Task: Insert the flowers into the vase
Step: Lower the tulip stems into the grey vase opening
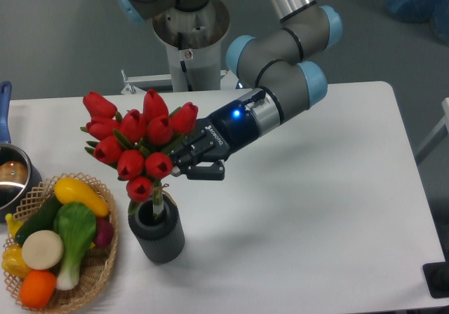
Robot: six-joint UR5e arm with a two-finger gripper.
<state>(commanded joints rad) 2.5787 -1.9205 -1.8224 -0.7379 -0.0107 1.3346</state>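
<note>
I am gripping the bunch of red closed tulip buds with green leaves and stems (137, 144) in my black two-finger gripper (188, 161), fingers closed on it. Its stem ends are dipping into the small dark grey ribbed cylindrical vase (157, 228), standing just below my fingers.

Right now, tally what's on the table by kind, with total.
Flower bunch: 1, flowers, in the gripper
Vase: 1, vase
Wicker basket: 1, basket
Pot: 1, pot
Toy vegetables: about 7, some hidden
Total: about 11
</note>
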